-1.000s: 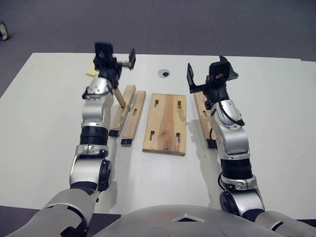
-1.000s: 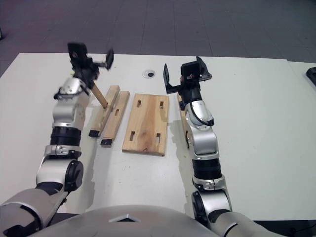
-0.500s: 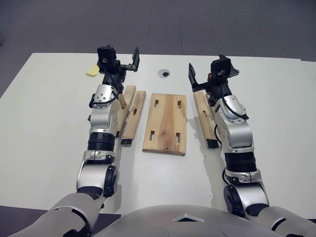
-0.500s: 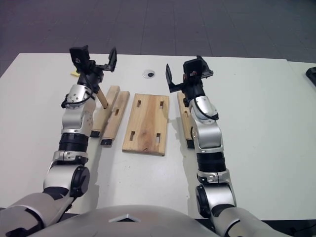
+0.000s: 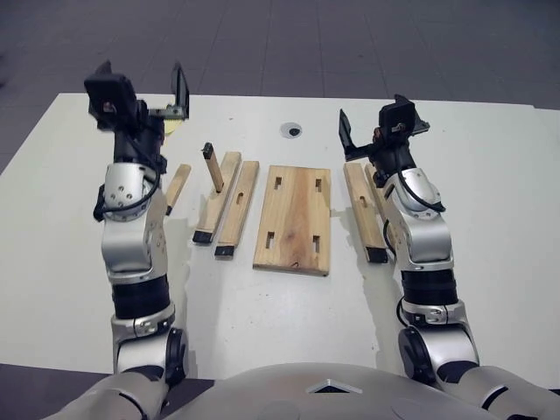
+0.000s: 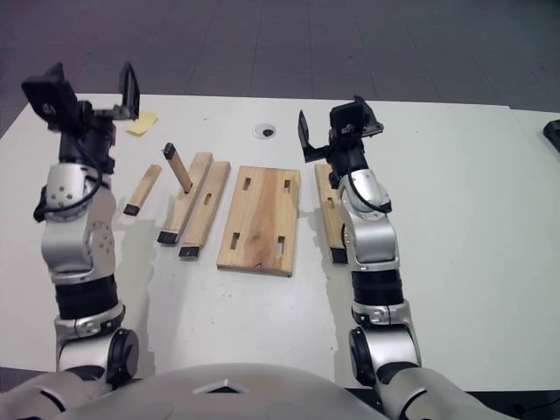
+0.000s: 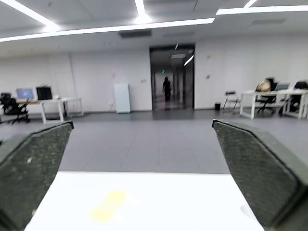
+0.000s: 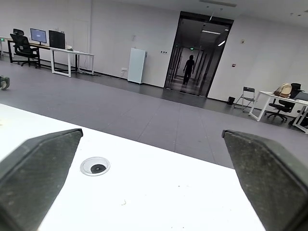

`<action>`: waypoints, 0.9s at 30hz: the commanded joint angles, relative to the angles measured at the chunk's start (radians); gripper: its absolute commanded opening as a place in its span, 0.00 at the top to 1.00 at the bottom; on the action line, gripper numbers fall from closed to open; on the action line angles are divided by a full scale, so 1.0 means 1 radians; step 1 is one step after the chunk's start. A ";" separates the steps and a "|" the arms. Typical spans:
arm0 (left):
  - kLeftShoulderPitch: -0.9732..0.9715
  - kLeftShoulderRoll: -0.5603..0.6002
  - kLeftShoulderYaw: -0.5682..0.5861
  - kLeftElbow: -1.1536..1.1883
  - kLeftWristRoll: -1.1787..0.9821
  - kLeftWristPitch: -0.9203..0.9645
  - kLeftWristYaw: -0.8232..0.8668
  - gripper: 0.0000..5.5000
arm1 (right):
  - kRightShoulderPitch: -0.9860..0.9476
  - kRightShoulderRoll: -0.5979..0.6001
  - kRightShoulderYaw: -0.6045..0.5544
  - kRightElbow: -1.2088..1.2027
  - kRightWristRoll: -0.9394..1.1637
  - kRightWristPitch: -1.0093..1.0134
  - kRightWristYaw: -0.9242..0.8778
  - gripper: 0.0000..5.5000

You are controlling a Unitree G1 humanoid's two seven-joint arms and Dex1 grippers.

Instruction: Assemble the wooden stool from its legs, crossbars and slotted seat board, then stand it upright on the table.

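The slotted seat board (image 5: 292,219) lies flat mid-bench (image 5: 490,219), between the two arms. The left pincer (image 5: 140,80) gapes wide and empty near a short crossbar (image 5: 178,185). The right pincer (image 5: 376,125), equally wide, hangs over the right-hand legs (image 5: 363,210). The left wrist view catches a yellow note (image 7: 109,210), the right wrist view a round cable hole (image 8: 95,166).

The left arm extends forward on the left side, its forearm rising steeply to a lifted wrist. The left gripper (image 5: 143,94) faces the far side, level, with its jaws spread wide; its dark padded fingers (image 7: 260,168) stand well apart. The right arm reaches forward on the right, elbow bent and forearm angled slightly inward. The right gripper (image 5: 372,133) also faces far, its jaws parted wide.
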 commanded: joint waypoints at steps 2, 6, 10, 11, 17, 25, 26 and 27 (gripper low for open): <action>0.130 -0.001 -0.057 -0.054 0.012 0.042 -0.039 0.02 | 0.044 -0.011 -0.020 -0.045 -0.007 0.025 -0.018 0.02; 0.232 0.030 -0.091 -0.081 0.025 0.036 -0.093 0.02 | 0.049 -0.009 -0.022 -0.056 -0.008 0.032 -0.030 0.02; 0.293 0.049 -0.114 -0.029 0.050 0.009 -0.125 0.02 | 0.055 0.008 -0.009 -0.059 -0.010 0.031 -0.042 0.02; 0.304 0.050 -0.117 -0.014 0.054 0.004 -0.130 0.02 | 0.057 0.012 -0.005 -0.059 -0.010 0.031 -0.045 0.02; 0.333 0.049 -0.118 0.063 0.075 0.002 -0.132 0.02 | 0.068 0.021 0.009 -0.058 -0.008 0.029 -0.050 0.02; 0.393 0.052 -0.143 0.099 0.108 0.020 -0.143 0.02 | 0.079 0.035 0.032 -0.075 -0.003 0.042 -0.046 0.02; 0.401 0.052 -0.148 0.098 0.111 0.021 -0.143 0.02 | 0.081 0.035 0.029 -0.078 -0.003 0.044 -0.048 0.02; 0.407 0.052 -0.153 0.097 0.114 0.023 -0.144 0.02 | 0.084 0.035 0.027 -0.081 -0.003 0.046 -0.049 0.02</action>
